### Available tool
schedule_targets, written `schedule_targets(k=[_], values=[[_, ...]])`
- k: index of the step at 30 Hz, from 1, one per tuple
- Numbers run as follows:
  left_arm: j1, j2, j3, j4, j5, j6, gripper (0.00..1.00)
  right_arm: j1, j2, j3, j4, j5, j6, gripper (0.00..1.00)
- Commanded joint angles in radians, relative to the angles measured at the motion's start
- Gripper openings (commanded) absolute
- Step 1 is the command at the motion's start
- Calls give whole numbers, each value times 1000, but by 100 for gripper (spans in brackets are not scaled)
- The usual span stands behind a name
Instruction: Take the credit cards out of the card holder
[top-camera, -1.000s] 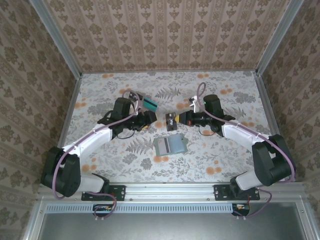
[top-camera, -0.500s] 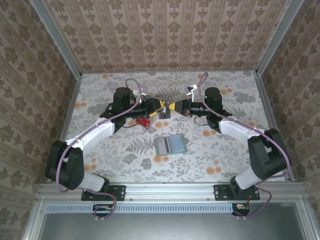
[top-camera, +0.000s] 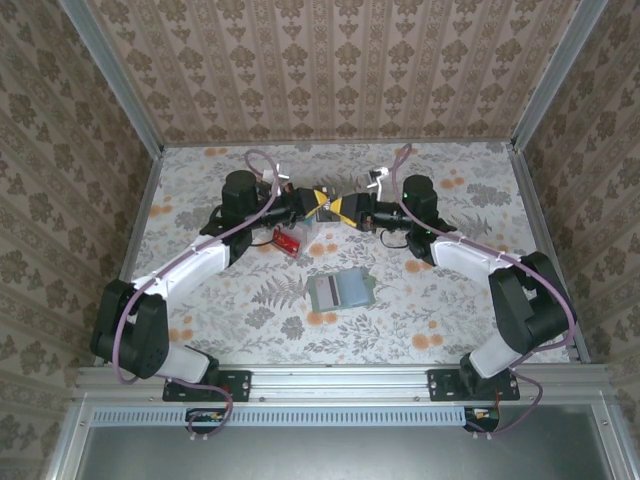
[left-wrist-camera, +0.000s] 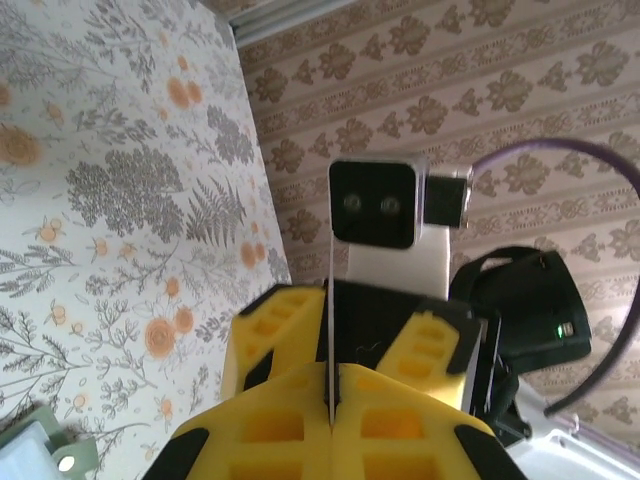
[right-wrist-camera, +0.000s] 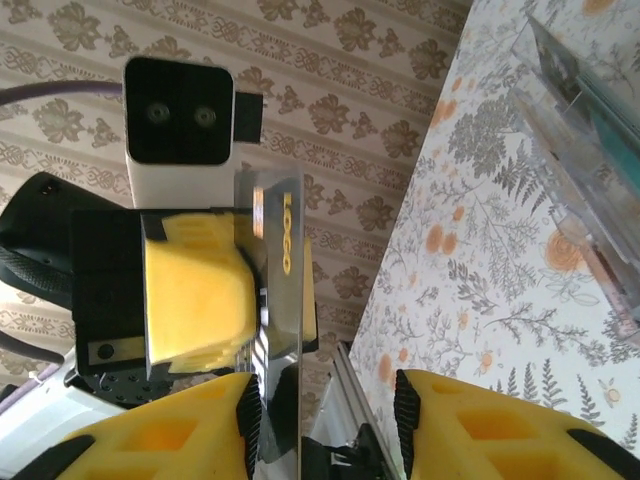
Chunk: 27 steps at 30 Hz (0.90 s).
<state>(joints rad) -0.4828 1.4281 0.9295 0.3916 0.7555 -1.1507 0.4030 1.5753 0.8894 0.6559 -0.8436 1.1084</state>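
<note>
The card holder (top-camera: 340, 290) lies open and flat on the table, grey-green with a pale blue lining; its corner (left-wrist-camera: 40, 452) is at the lower left of the left wrist view. Above the table behind it the two grippers meet tip to tip. My left gripper (top-camera: 322, 204) (left-wrist-camera: 330, 385) is shut on a thin credit card (left-wrist-camera: 329, 320), seen edge-on there. The right wrist view shows that card (right-wrist-camera: 280, 290) at a steep slant, dark and glossy with orange lettering. My right gripper (top-camera: 346, 211) (right-wrist-camera: 328, 405) is open, its fingers either side of the card, which is close to one pad.
A clear plastic compartment tray (right-wrist-camera: 585, 150) stands on the floral tabletop near the grippers. A small red item (top-camera: 288, 243) lies left of the wallet. Patterned walls close the back and sides, and metal rails (top-camera: 340, 380) run along the near edge.
Both grippers have swung toward the back of the table and come together tip to tip. The red item now lies uncovered. The wallet has not moved.
</note>
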Motion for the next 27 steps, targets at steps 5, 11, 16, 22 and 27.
schedule_targets(k=[5,11,16,22,27], values=[[9,1,-48,143,-97,-102,0,32,-14,-47,164,135,140,27],[20,1,-88,184,-105,-147,0,51,-17,-47,196,160,159,10],[59,-7,-103,116,-145,-143,27,60,-18,-11,103,181,79,0],[142,-29,-107,-211,-216,42,73,132,-2,186,-476,317,-354,0],[210,-65,-124,-390,-293,165,90,185,99,377,-687,417,-560,0]])
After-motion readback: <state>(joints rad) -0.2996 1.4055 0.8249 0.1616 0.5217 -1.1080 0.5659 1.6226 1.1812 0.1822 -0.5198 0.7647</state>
